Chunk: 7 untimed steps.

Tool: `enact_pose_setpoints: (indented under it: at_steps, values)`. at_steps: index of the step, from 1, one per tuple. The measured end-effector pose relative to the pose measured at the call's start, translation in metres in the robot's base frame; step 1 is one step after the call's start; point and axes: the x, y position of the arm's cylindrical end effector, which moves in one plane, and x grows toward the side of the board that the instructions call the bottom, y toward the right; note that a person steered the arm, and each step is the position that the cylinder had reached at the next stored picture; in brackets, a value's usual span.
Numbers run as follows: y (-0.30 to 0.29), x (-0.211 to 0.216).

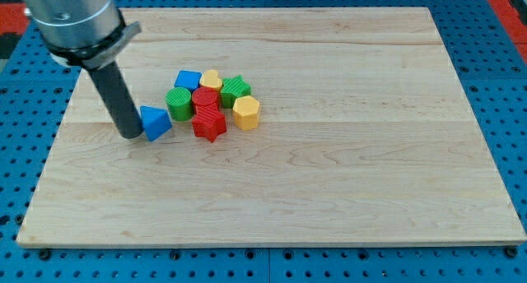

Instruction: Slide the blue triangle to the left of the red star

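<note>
The blue triangle (154, 122) lies on the wooden board (329, 176), left of the block cluster. My tip (132, 134) touches its left side. The red star (209, 122) sits to the triangle's right, at the cluster's lower edge, with a small gap between them. The dark rod rises from the tip up to the arm at the view's top left.
The cluster holds a green block (179, 103), a blue block (188, 80), a yellow block (212, 78), a green star (235, 89), a red block (206, 98) and a yellow hexagon (245, 112). A blue perforated table surrounds the board.
</note>
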Motion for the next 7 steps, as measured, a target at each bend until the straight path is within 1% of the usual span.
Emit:
enact_pose_setpoints:
  at_steps: [3, 4, 5, 6, 7]
  values:
    - [0.019, 0.000]
    - [0.038, 0.000]
    - [0.043, 0.014]
    - [0.043, 0.049]
    - [0.043, 0.067]
